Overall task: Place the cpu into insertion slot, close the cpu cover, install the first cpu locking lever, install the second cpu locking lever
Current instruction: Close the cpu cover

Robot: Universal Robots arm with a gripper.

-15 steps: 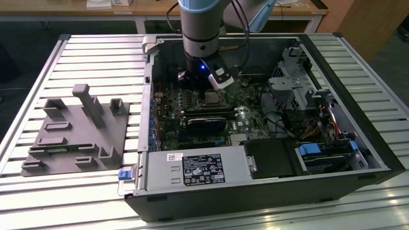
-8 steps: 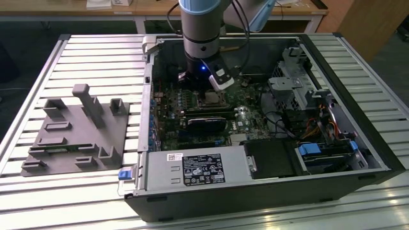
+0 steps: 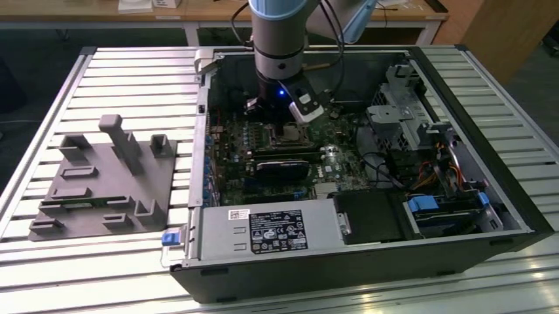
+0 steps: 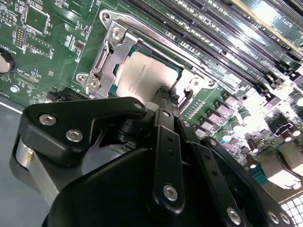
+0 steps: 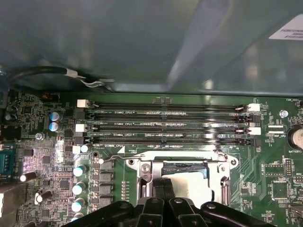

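closed fingers point(image 4: 163, 101) above cpu point(image 4: 142, 75), memory slots point(image 5: 165, 125) alongside

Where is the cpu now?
In the second wrist view the cpu sits in the insertion slot, framed by the cpu cover, between the gripper and memory slots.

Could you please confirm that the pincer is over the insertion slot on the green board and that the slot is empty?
Not empty: the second wrist view shows the cpu lying in the insertion slot, framed by the cpu cover. The pincer is indeed over it, on the green board.
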